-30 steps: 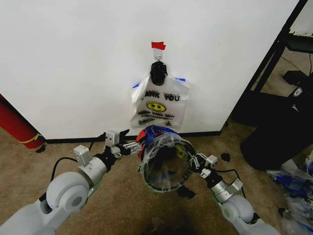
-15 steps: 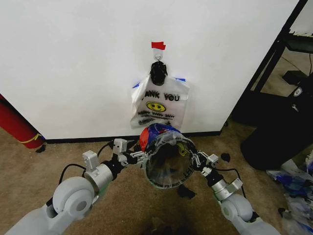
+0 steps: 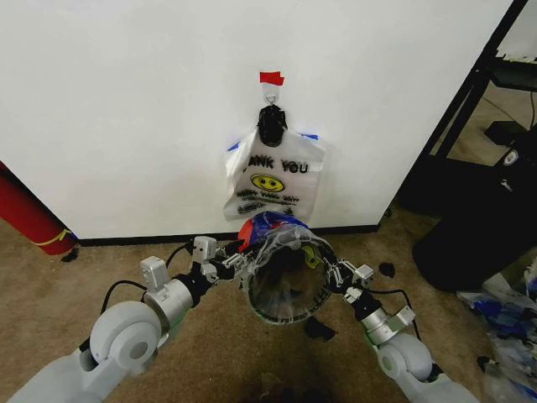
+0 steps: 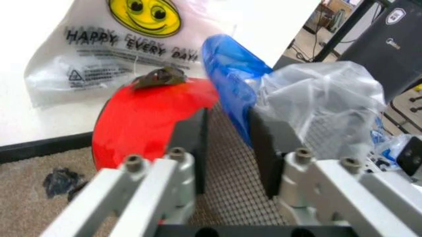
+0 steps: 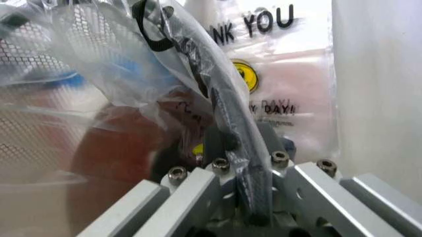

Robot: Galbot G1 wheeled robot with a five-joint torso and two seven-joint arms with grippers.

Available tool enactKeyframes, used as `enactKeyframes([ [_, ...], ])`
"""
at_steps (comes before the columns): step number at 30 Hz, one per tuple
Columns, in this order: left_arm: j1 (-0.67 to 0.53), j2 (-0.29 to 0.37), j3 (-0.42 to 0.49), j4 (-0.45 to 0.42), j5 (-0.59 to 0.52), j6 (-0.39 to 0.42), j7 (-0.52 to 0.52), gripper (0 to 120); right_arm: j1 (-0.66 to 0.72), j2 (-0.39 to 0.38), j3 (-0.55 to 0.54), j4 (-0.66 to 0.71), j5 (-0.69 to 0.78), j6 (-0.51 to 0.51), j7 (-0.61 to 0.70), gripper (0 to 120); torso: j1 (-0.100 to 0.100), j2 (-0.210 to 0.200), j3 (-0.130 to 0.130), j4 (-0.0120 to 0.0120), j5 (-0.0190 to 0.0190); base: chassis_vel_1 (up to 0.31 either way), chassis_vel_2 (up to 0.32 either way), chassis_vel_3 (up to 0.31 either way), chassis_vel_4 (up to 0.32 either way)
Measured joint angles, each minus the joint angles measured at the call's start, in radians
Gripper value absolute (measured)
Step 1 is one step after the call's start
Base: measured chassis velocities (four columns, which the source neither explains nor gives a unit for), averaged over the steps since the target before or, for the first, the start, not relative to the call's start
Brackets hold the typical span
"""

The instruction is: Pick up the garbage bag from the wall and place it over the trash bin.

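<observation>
The trash bin (image 3: 254,295), black mesh with a red base (image 4: 145,123), is tilted with its mouth toward me, below the wall (image 3: 126,101). The clear garbage bag (image 3: 289,243) with blue patches is draped over its rim. My left gripper (image 3: 237,262) is at the bin's left side. Its fingers (image 4: 191,148) stand apart, open, with the bag's blue edge (image 4: 231,84) running between them. My right gripper (image 3: 333,273) holds the right side, shut on the black rim (image 5: 224,108) and the plastic over it.
A white "THANK YOU" bag (image 3: 273,180) hangs from a hook under red tape (image 3: 271,78). A red cylinder (image 3: 29,214) leans at the left. A black rack and dark bulk (image 3: 478,227) stand right, with plastic clutter (image 3: 503,323) and black scraps (image 3: 317,327) on the carpet.
My left gripper has moved right, up to the bin's rim and the bag's blue edge. The bin has shifted slightly right. The right gripper has barely moved.
</observation>
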Motion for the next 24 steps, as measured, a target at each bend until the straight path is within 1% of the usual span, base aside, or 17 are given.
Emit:
enactKeyframes([
  [1,0.0,0.0,-0.001,0.002,0.0,-0.001,0.001,17,-0.003,0.0,0.0,0.003,0.004,-0.001,-0.002,0,0.0,0.0,0.0,0.0,0.0,0.0,0.0,0.0,0.0],
  [2,0.0,-0.001,-0.002,0.003,0.0,-0.001,0.002,14,-0.004,-0.001,0.001,0.004,0.007,-0.001,-0.002,0,0.0,0.0,0.0,0.0,0.0,0.0,0.0,0.0,0.0],
  [3,0.0,-0.001,-0.002,0.003,0.0,-0.001,0.002,14,-0.004,-0.001,0.001,0.004,0.007,-0.001,-0.002,0,0.0,0.0,0.0,0.0,0.0,0.0,0.0,0.0,0.0],
  [4,0.0,-0.001,-0.002,0.003,0.0,-0.001,0.006,9,-0.006,-0.001,0.001,0.007,0.013,-0.003,-0.002,0,0.0,0.0,0.0,0.0,0.0,0.0,0.0,0.0,0.0],
  [7,0.001,-0.004,-0.002,0.002,0.0,-0.002,0.015,0,-0.011,-0.003,0.003,0.014,0.019,-0.004,-0.002,0,0.0,0.0,0.0,0.0,0.0,0.0,0.0,0.0,0.0],
  [19,0.014,-0.004,-0.02,-0.017,0.001,-0.009,0.017,0,-0.023,-0.004,0.009,0.026,0.013,-0.002,-0.013,0,0.0,0.0,0.0,0.0,0.0,0.0,0.0,0.0,0.0],
  [22,-0.004,-0.002,-0.013,0.023,0.017,-0.036,0.03,0,-0.025,-0.004,0.008,0.038,0.034,0.0,-0.03,0,0.0,0.0,0.0,0.0,0.0,0.0,0.0,0.0,0.0],
  [24,-0.007,-0.003,-0.012,0.03,0.019,-0.04,0.034,0,-0.026,-0.005,0.007,0.041,0.041,0.0,-0.033,0,0.0,0.0,0.0,0.0,-0.0001,0.0,0.0,0.0,0.0],
])
